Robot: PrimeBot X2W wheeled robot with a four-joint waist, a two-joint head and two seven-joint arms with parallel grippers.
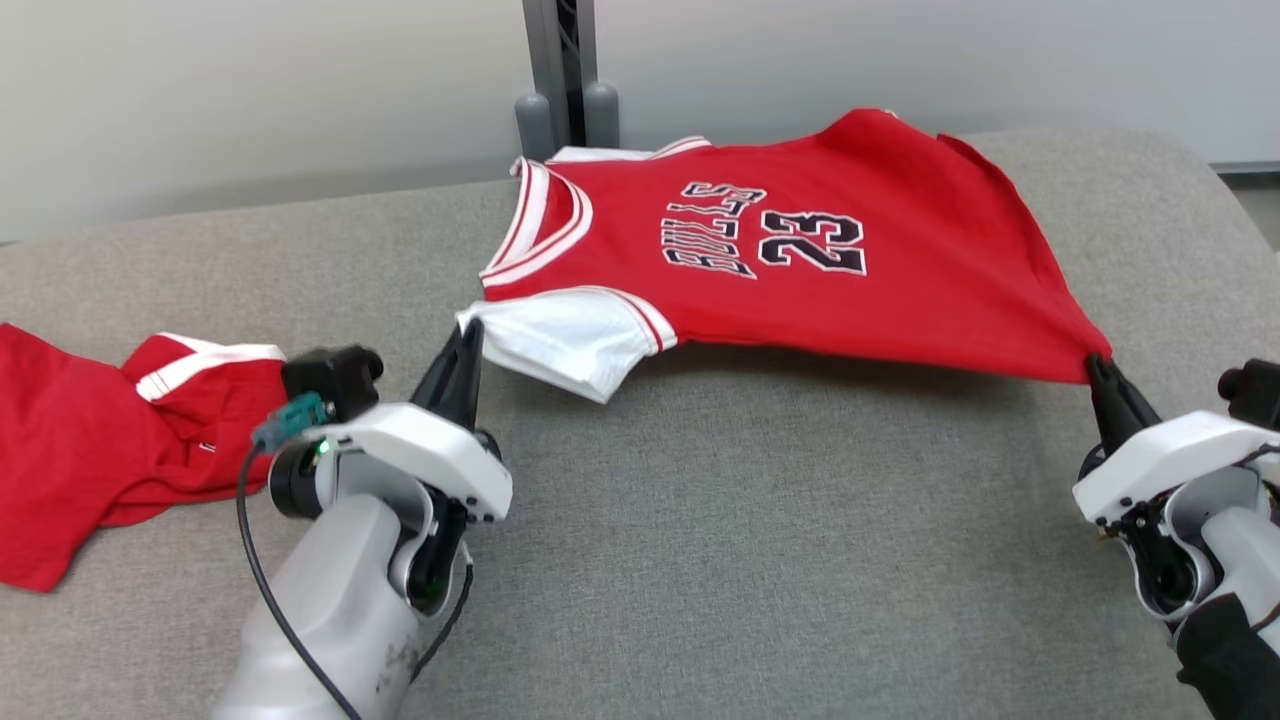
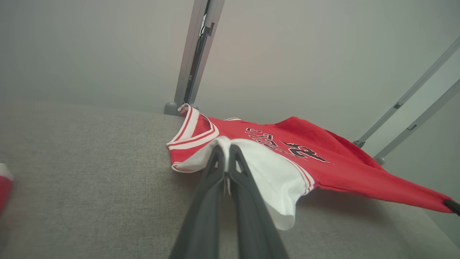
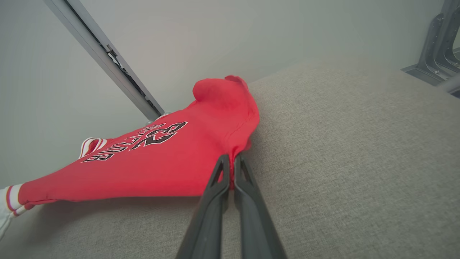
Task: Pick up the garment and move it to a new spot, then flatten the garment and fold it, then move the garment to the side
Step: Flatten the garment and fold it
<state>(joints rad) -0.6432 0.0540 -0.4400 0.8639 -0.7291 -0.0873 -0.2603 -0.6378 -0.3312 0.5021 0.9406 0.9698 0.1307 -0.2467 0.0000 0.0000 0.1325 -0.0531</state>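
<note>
My left tool (image 1: 468,338) is nearest, clamped shut on the white sleeve (image 1: 570,345) of the garment (image 1: 800,250). My right tool (image 1: 1100,372) is pinched closed on the red hem corner at the other end. I hold these two well-apart points so the near edge pulls taut, raised off the grey desk (image 1: 750,520), while the far edge rests on it toward the back. I judge that this tension will help the cloth settle flat. A second red cloth (image 1: 90,440) lies crumpled to my left, apart.
</note>
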